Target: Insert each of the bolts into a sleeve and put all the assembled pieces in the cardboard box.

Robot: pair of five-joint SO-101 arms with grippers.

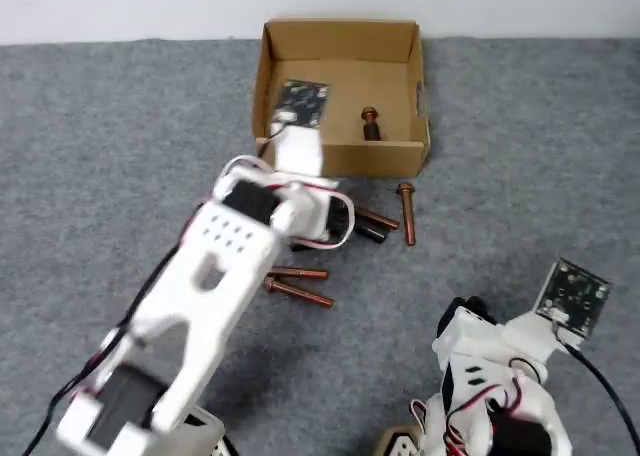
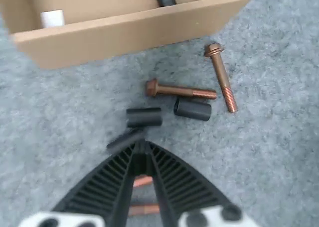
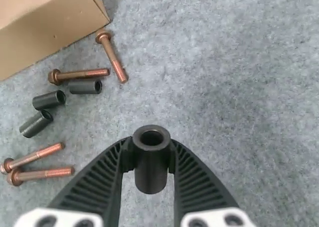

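My left gripper point(image 2: 141, 145) is shut with nothing in it, low over the carpet just short of the cardboard box point(image 2: 124, 35). Its tip points at three black sleeves point(image 2: 143, 116), the nearest one partly hidden under it. Two copper bolts point(image 2: 180, 90) lie past the sleeves, and two more show beneath the fingers. My right gripper point(image 3: 151, 146) is shut on an upright black sleeve point(image 3: 151, 162), held well back from the pile. In the high view one assembled piece point(image 1: 370, 123) lies inside the box point(image 1: 340, 158).
Everything rests on grey carpet. The left arm point(image 1: 210, 276) stretches diagonally over the middle and hides part of the pile. The right arm point(image 1: 495, 386) sits at the near right. Open carpet lies right of the box and bolts point(image 1: 405, 212).
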